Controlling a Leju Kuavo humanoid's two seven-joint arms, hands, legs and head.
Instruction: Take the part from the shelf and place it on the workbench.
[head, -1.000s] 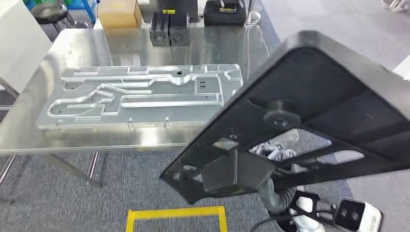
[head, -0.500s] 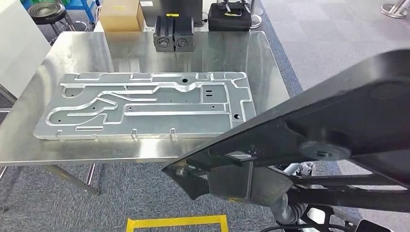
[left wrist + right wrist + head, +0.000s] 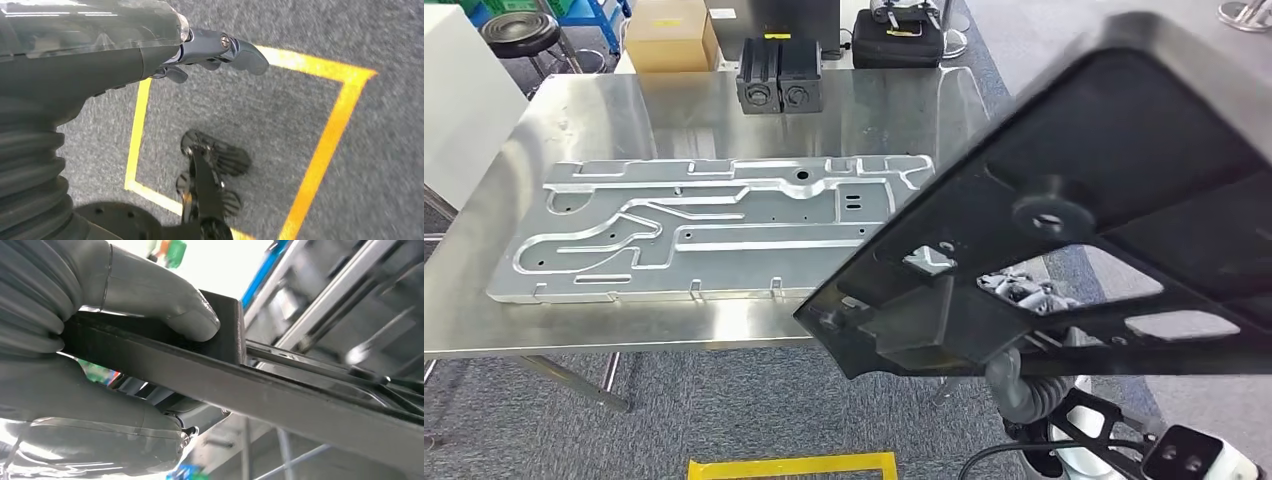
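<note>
The black part, low and nearly edge-on half a second ago, now tilts its ribbed underside up toward the head camera again, carried at the right over the near right corner of the steel table; delivery looks close, though nothing is set down yet. In the right wrist view the right hand clamps the part's edge, thumb on one face, fingers beneath. The left hand hangs over the floor's yellow tape, fingers open, holding nothing. A machined aluminium plate occupies the table's middle.
</note>
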